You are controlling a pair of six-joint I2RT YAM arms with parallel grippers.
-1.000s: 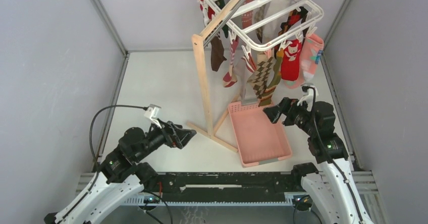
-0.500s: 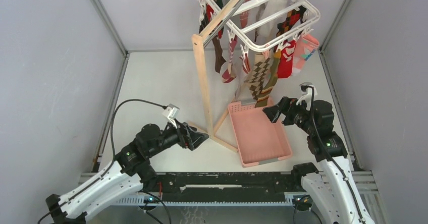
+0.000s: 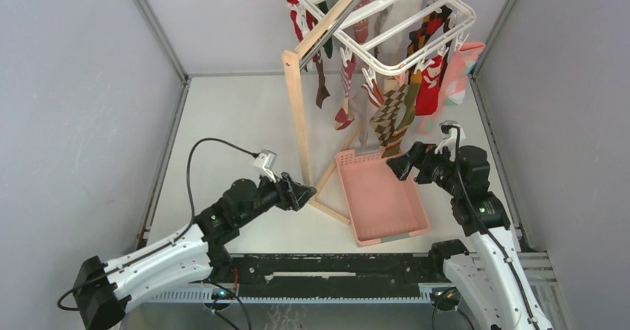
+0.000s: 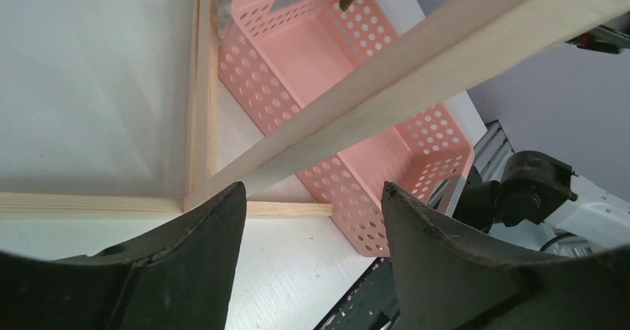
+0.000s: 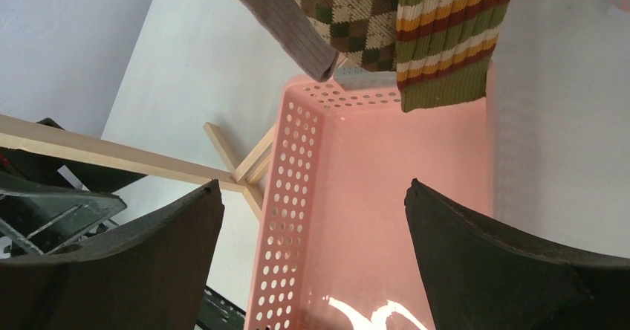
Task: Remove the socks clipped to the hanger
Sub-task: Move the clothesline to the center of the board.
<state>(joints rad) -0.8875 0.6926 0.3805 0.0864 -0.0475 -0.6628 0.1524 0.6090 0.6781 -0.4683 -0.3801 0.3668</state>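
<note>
Seen from above, the white plastic rectangular drying hanger is hanging tilted at about 1 o'clock over the white table, hooked over the sloping top bar of the light wooden pole rack. Many socks are dangling from its small white clips. A dark brown sock is on the 9 o'clock side. A brown argyle sock and a green sock with yellow and maroon stripes are at the near edge. A red sock and a pink sock are on the 3 o'clock side. The pink perforated plastic basket is lying on the table at 4 o'clock from the table's middle, just below the lowest sock tips. The right gripper is hovering near the basket's far right corner, pointing toward 10 o'clock with its fingers spread wide and holding nothing. Its wrist camera is showing the argyle and striped toes hanging above the basket's far end. The left gripper is reaching low toward the foot of the rack, pointing toward 3 o'clock. Its fingers are also parted and empty, and the rack's slanted brace is crossing the view beyond them.
</note>
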